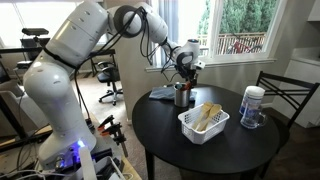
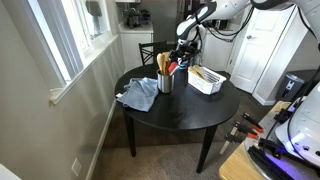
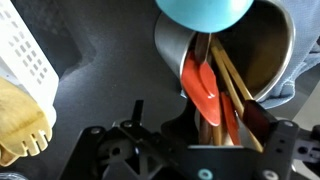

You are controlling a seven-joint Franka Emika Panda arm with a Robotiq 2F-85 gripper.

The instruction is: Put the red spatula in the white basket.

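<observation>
The red spatula [image 3: 203,85] stands head-up in a round metal utensil cup [image 3: 262,50] together with pale wooden utensils [image 3: 235,85]. In an exterior view its red head [image 2: 172,68] just shows above the cup [image 2: 166,82]. My gripper [image 3: 195,112] is open right over the cup, with a finger on either side of the spatula and the wooden handles, not closed on them. The white basket [image 3: 25,50] stands beside the cup. It holds two wooden utensils and shows in both exterior views [image 1: 192,125] [image 2: 212,84]. The gripper [image 1: 183,75] hangs above the cup [image 1: 183,97].
All this stands on a round dark table [image 1: 190,150]. A blue cloth [image 1: 162,93] [image 2: 138,95] lies next to the cup. A white-lidded clear jar [image 1: 252,105] stands beyond the basket. A turquoise utensil head [image 3: 205,12] rises from the cup. A dark chair [image 1: 285,95] stands at the table.
</observation>
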